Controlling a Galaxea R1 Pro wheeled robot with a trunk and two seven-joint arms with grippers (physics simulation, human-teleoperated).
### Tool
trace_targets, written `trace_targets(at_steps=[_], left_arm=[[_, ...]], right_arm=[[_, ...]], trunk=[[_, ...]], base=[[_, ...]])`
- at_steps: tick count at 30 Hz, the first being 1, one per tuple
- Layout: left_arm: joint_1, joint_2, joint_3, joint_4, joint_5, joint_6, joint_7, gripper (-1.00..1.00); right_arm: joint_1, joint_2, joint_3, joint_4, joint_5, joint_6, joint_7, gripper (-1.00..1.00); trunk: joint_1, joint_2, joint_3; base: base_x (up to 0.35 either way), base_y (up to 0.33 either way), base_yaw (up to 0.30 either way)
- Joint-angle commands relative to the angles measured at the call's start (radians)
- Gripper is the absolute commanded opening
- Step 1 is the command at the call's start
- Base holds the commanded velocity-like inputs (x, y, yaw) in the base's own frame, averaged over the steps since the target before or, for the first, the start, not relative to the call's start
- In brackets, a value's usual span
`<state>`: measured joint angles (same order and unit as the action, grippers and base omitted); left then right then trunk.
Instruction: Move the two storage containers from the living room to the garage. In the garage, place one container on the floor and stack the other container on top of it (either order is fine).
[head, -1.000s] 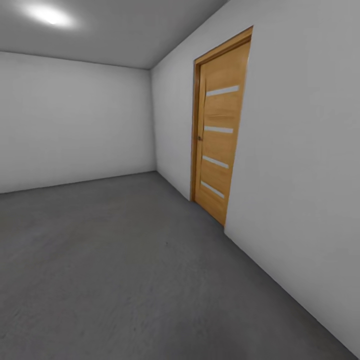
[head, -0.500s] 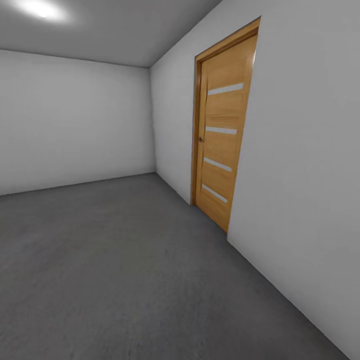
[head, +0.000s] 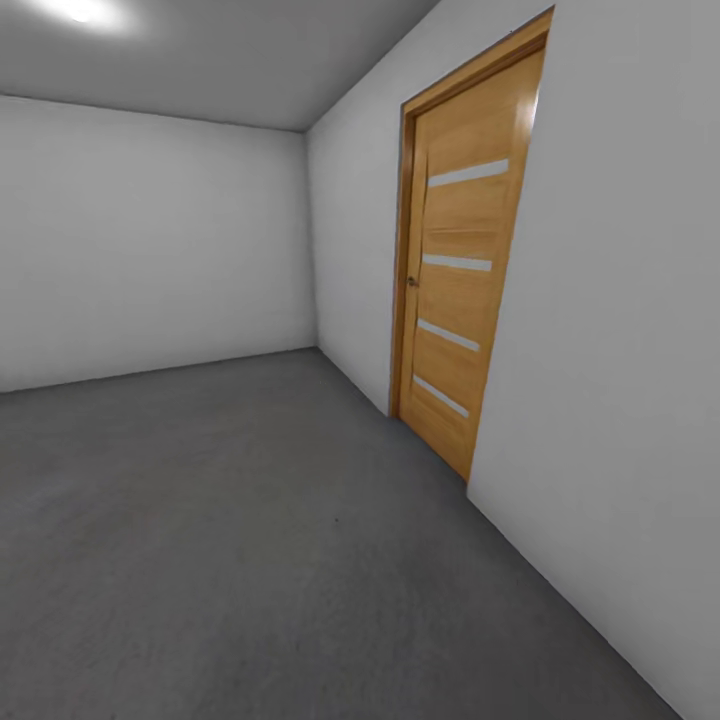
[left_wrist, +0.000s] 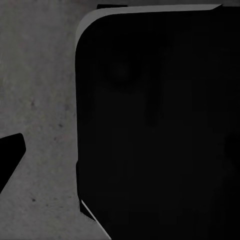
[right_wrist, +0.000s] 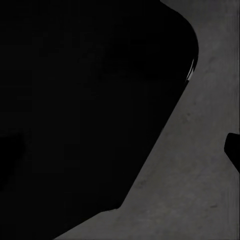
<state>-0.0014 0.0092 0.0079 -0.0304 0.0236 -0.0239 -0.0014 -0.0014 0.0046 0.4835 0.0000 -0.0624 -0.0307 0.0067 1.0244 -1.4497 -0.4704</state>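
The storage containers are out of view. I am in the garage, a bare room with pale grey walls and a dark grey concrete floor. In the left wrist view my left gripper hangs over the floor, with one dark fingertip at the frame's edge and the rest lost against a black part of my own body. In the right wrist view, my right gripper has one fingertip at the opposite edge and a faint one against the black body. Nothing sits between the fingers.
A closed wooden door with several pale horizontal strips is set in the right wall. The back wall meets it at a corner. Open floor stretches ahead and to the left.
The whole head view has shifted: the door now sits further right and looks larger, so the camera has moved closer and turned slightly. Nothing in the room itself has moved.
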Motion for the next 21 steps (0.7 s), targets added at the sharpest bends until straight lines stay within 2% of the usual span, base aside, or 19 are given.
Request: trace_targets(at_steps=[1,10,21], left_arm=[[0.000,0.000,0.000,0.000,0.002,-0.002,0.000,1.00],[0.000,0.001,0.000,0.000,0.039,-0.001,0.000,1.00],[0.000,0.002,0.000,0.000,0.044,0.001,0.000,1.00]], right_arm=[[0.000,0.000,0.006,0.000,-0.007,-0.003,0.001,1.00],[0.000,0.000,0.006,0.000,-0.006,-0.004,0.001,1.00],[0.000,0.000,0.006,0.000,-0.007,-0.004,0.001,1.00]], trunk=[[0.001,0.000,-0.001],[0.001,0.000,-0.001],[0.001,0.000,-0.001]], base=[[0.325,0.000,0.126],[0.325,0.000,0.025],[0.325,0.000,0.001]])
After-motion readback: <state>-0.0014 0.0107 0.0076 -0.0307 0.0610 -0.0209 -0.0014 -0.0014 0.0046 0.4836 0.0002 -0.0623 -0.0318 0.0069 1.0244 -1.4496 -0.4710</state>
